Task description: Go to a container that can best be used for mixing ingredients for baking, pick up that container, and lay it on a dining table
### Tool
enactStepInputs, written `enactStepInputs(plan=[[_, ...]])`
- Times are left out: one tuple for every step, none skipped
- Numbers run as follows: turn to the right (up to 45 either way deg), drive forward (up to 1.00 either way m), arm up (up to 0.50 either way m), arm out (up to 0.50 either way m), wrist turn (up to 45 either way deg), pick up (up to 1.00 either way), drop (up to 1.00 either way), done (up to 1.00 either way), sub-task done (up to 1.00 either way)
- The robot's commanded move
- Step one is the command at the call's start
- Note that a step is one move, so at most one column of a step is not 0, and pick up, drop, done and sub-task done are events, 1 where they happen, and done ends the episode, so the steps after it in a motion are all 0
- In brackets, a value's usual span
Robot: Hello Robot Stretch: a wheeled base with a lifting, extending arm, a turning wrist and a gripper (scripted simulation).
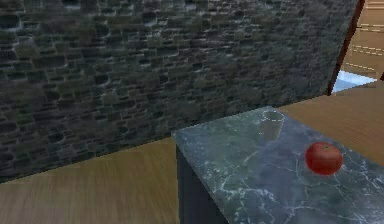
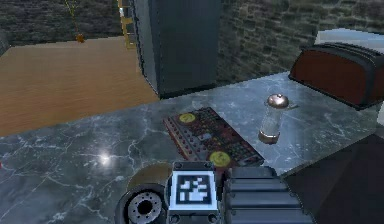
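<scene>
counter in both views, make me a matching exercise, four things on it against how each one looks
Things
1. apple
2. cup
3. shaker
4. flat slab

Looks
A. dark, dotted with yellow and red rounds
B. clear body with a silvery cap
C. red and round
D. clear, no cap

Pairs: 1-C, 2-D, 3-B, 4-A
</scene>
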Motion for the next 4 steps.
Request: enactStepInputs(plan=[[0.0,0.00,0.00,0.00,45.0,0.00,0.00,0.00,0.00],[0.0,0.00,0.00,0.00,45.0,0.00,0.00,0.00,0.00],[0.0,0.00,0.00,0.00,45.0,0.00,0.00,0.00,0.00],[0.0,0.00,0.00,0.00,30.0,0.00,0.00,0.00,0.00]])
